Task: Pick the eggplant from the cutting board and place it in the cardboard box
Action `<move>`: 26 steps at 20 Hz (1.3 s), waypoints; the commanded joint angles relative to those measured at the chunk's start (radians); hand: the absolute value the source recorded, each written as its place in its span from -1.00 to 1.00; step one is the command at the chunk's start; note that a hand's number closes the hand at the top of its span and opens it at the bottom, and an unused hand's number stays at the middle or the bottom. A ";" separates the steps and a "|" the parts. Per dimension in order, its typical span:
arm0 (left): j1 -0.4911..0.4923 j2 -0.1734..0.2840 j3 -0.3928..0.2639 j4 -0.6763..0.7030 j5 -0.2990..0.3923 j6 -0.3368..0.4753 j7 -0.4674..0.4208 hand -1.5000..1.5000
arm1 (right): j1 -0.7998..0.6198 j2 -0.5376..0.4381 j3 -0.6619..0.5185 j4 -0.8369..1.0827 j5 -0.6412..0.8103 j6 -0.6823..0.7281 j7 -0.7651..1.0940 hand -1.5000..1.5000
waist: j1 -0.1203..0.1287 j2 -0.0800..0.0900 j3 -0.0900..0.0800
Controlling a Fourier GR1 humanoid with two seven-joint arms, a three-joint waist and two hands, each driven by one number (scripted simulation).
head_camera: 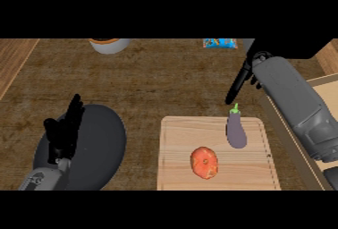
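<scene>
A purple eggplant [235, 131] with a green stem lies on the upper right part of the wooden cutting board [178, 152], stem pointing away from me. My right hand [240, 83] hangs just beyond the stem, its straight dark fingers pointing down at it, open and apart from the eggplant. The grey right forearm runs from the lower right across the cardboard box [329, 96], which stands at the right edge and is partly hidden by the arm. My left hand [65, 127] rests open at the left, fingers up.
A red tomato [204, 162] lies on the board in front of the eggplant. A dark round plate [99, 143] sits under the left hand. At the counter's far edge stand a white bowl [109, 44] and a blue packet [220, 42].
</scene>
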 commanded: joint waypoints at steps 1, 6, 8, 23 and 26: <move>0.023 0.043 0.025 -0.027 0.000 -0.015 0.026 0.00 | -0.046 0.054 0.005 0.044 0.006 0.027 0.193 -1.00 | -0.010 -0.007 0.000; -0.006 0.004 0.024 -0.007 -0.004 -0.016 0.008 0.00 | -0.087 0.076 0.009 0.175 0.023 0.041 0.164 -1.00 | -0.002 0.001 0.000; -0.016 -0.010 0.006 -0.051 -0.023 0.021 0.060 0.00 | -0.118 0.107 0.007 0.208 0.030 0.015 0.159 -1.00 | 0.004 0.001 0.001; 0.002 -0.026 0.046 0.012 -0.044 -0.020 0.007 0.00 | -0.124 0.145 0.022 0.358 0.083 0.021 0.086 -1.00 | -0.005 0.002 0.001; -0.017 -0.043 0.034 -0.009 -0.059 -0.002 0.032 0.00 | -0.125 0.107 0.026 0.383 0.092 0.066 0.062 -1.00 | -0.002 0.005 0.001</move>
